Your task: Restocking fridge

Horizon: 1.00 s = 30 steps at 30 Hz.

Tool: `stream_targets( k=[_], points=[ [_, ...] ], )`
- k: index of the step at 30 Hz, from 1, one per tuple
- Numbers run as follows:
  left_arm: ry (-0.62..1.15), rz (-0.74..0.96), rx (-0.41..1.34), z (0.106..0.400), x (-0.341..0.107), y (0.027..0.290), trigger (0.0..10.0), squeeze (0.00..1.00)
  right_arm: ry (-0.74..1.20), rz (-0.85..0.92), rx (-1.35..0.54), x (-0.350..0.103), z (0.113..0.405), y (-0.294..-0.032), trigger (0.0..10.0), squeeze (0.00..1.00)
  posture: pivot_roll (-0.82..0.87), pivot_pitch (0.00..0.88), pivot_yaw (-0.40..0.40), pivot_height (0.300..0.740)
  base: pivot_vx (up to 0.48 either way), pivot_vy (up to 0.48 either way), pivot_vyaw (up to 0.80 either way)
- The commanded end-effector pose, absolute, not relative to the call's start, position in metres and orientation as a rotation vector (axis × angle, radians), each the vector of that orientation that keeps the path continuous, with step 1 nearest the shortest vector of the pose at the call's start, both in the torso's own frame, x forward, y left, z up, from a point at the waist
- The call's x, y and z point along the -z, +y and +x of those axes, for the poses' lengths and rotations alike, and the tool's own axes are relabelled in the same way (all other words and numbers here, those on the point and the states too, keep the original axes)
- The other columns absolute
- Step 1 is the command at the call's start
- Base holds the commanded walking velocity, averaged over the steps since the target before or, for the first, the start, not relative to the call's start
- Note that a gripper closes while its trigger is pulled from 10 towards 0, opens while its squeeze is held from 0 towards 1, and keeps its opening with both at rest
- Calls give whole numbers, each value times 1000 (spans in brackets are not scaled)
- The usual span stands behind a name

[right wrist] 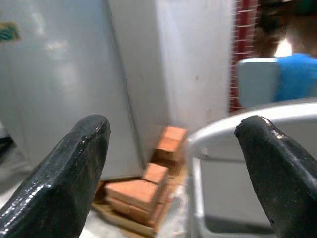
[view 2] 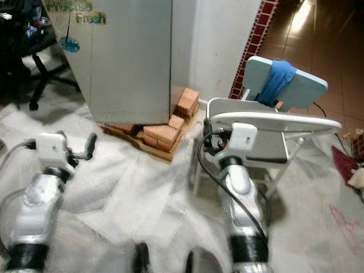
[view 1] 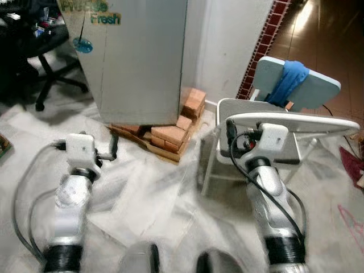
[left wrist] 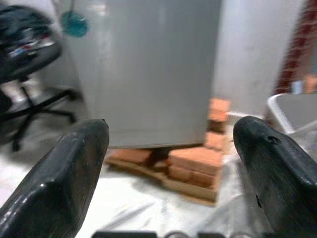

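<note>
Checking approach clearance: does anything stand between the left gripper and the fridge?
Nothing visible does. The left gripper, fingers open, faces the fridge across bare floor sheeting; the bricks lie under its corner.

Smooth grey metal fridge (view 1: 136,57) on rough orange bricks (view 1: 170,135); glossy, probably plastic, white-rimmed grey chairs (view 1: 296,122).

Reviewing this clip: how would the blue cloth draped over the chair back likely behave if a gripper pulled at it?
The blue cloth hangs in soft folds over the chair back, so it is probably floppy and light. It looks merely draped, not tied, so a pull would likely slide it off. Pinching a fold should hold better than pushing it, which would probably just bunch it.
</note>
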State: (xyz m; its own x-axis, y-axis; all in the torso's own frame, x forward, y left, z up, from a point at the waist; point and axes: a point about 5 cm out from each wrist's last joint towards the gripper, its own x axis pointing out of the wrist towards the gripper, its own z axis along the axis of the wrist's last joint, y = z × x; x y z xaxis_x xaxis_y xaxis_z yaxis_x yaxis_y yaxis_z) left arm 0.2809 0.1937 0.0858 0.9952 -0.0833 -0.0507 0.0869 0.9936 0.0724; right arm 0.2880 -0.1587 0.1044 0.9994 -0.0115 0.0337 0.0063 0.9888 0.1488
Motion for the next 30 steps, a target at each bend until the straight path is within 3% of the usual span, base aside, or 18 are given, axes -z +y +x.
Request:
stream_targets(
  k=[1,6,14,30],
  points=[
    [44,87,67,282,-88,201,10000,0,-78,152,-22,-115,289,-151,10000,0,33,40,-6,740,0,480,0],
    [44,62,110,285,-89,198,10000,0,-107,91,5,-122,289,-148,10000,0,32,62,-2,740,0,480,0],
    [53,51,113,271,-86,200,10000,0,-80,181,-51,-118,281,-148,10000,0,30,96,-30,740,0,480,0],
    [51,11,139,271,-85,193,10000,0,-67,145,-26,-114,280,-153,10000,0,19,98,-37,740,0,480,-779]
  ],
)
